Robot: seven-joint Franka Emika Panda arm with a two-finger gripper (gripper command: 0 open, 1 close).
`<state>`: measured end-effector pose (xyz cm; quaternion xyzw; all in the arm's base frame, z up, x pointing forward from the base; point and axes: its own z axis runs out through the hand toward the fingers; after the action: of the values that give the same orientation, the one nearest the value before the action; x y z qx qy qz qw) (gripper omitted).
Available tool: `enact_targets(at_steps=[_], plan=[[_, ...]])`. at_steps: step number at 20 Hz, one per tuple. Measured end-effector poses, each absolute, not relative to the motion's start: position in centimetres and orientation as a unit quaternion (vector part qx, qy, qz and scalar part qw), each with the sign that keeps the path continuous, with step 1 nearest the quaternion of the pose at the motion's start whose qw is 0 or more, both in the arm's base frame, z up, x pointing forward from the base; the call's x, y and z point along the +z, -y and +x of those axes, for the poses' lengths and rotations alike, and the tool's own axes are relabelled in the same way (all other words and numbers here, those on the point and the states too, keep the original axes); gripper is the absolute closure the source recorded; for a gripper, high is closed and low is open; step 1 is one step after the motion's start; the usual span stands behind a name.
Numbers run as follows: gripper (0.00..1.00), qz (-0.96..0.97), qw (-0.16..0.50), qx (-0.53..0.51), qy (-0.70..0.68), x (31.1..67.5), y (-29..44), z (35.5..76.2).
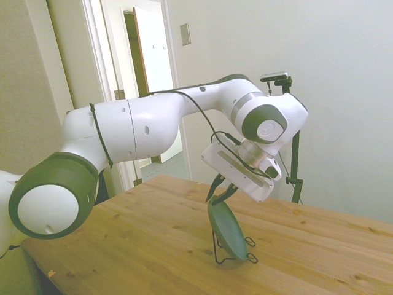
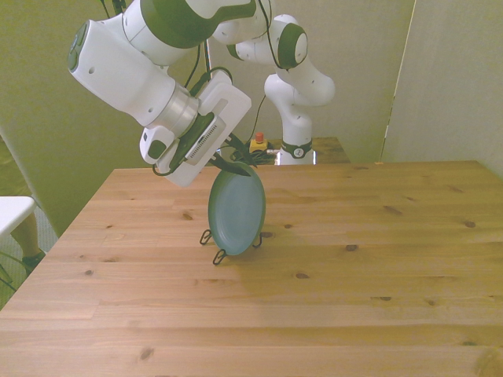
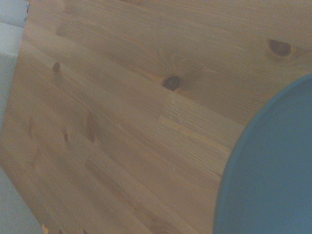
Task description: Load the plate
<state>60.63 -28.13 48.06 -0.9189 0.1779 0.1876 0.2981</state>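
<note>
While the plate stands on edge in the wire stand near the middle of the counter, leaning slightly, the jaws grip its top rim. Gripper tilts down from the front view's left, arm behind it.

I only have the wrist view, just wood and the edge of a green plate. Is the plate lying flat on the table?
Observer: No. The plate stands on edge, tilted, its lower rim in a thin black wire stand.
Operator: Is the gripper holding it?
Observer: The gripper is at the plate's top rim, fingers closed around it.
Operator: Where on the table is this?
Observer: In the front view, the stand sits left of the table's middle, toward the far edge.
</note>
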Motion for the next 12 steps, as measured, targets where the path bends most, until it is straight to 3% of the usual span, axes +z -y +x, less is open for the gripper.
enact_targets(at_steps=[5, 12], plan=[[0.00, -0.929, 0.274, 0.152, -0.195, 51.3, 29.5, 59.8], [0.00, -0.955, 0.214, 0.074, -0.193, 63.3, 28.3, 55.6]])
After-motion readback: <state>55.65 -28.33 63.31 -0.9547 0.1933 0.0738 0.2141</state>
